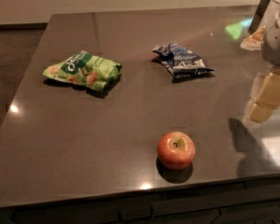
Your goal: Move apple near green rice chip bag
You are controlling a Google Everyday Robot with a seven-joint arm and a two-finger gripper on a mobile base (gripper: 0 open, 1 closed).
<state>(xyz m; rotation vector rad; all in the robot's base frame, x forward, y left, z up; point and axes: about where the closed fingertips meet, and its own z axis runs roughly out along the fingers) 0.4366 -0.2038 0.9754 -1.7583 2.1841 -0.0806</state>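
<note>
Well right of the apple (176,150), jaws hover, apparently empty.

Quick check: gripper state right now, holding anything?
Gripper: at the right edge, above the table; fully open. It holds nothing; the apple lies apart from it.

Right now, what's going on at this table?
Nothing is being handled yet. The gripper hangs over the right edge of the table, apart from every item. The apple sits untouched near the front edge. The green rice chip bag lies well away from it, further back on the left, and a dark blue snack bag lies further back right of centre. The move has not started.
</note>
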